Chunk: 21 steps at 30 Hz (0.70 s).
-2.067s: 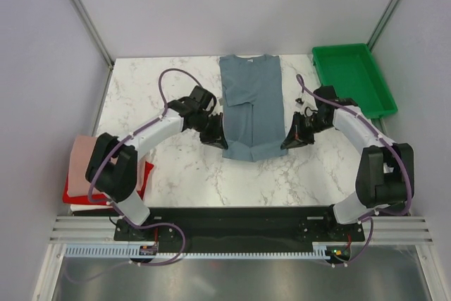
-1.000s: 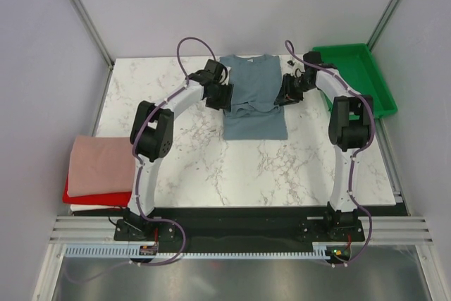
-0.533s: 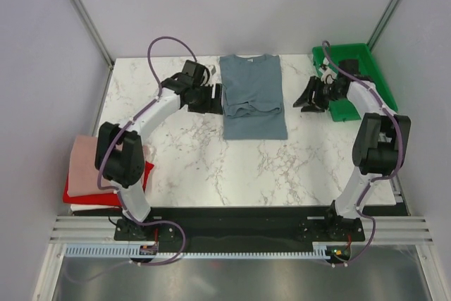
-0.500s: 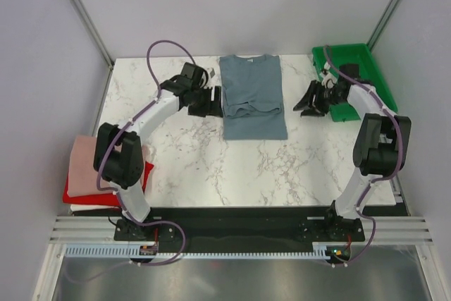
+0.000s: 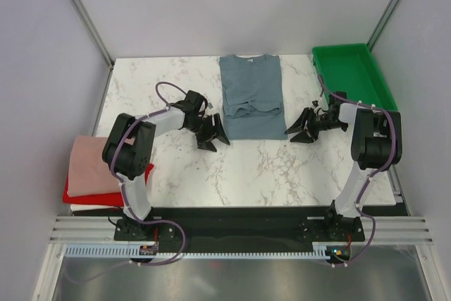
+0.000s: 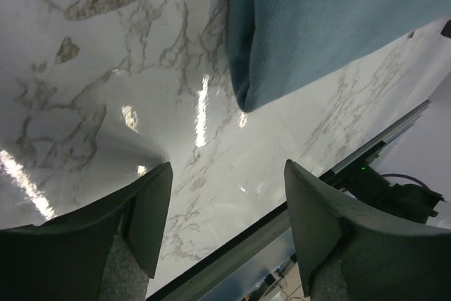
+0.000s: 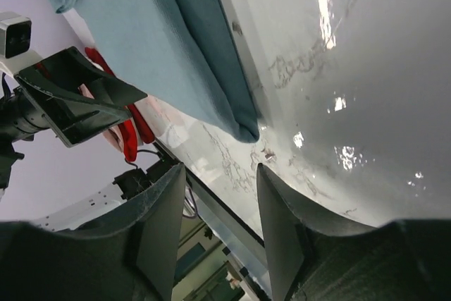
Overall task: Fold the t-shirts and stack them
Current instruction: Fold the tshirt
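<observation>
Blue-grey t-shirt (image 5: 251, 100) lies partly folded on the white marbled surface (image 5: 282, 170), left end effector (image 5: 214, 136) and right end effector (image 5: 298, 130) spread empty beside it; pale walls (image 5: 211, 5) behind.

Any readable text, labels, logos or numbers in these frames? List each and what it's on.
No text can be read in any view.
blue-grey t-shirt: a pale speck at the collar may be a neck label, but it is too small to read.
folded shirts, green tray, table: no print, logo or number shows.
</observation>
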Tool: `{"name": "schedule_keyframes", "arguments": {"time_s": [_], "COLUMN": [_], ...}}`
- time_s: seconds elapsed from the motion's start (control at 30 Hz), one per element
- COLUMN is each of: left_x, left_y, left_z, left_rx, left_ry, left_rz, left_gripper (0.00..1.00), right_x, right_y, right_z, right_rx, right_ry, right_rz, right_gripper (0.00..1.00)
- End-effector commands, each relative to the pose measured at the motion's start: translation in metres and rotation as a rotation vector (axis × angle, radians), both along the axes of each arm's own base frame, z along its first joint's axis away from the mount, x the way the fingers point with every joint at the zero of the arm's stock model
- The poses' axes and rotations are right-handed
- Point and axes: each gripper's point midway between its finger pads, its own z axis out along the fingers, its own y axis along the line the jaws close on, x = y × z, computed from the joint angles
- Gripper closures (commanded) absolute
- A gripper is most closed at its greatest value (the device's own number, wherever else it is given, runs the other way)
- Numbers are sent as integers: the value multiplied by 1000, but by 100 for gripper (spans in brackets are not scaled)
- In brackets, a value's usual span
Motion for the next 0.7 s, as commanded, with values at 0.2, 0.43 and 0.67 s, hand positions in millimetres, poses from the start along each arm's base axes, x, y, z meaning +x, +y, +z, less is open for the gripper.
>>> {"name": "schedule_keyframes", "arguments": {"time_s": [0.2,0.43,0.67], "left_x": [32,41,42], "left_y": [-29,-37,-34], "left_z": [-7,-13,-17], "left_rx": [-119,-129,-112], "left_ry": [34,36,40], "left_rz": [49,44,52], "left_gripper": [45,57,82], "right_x": [17,27,36], "right_y": [0,2,20], "right_z": [-9,-23,-25], "right_rx": [22,20,67], "right_ry": [-7,16,13], "right_rz": [-14,-11,4], "right_gripper": [50,52,72]}}
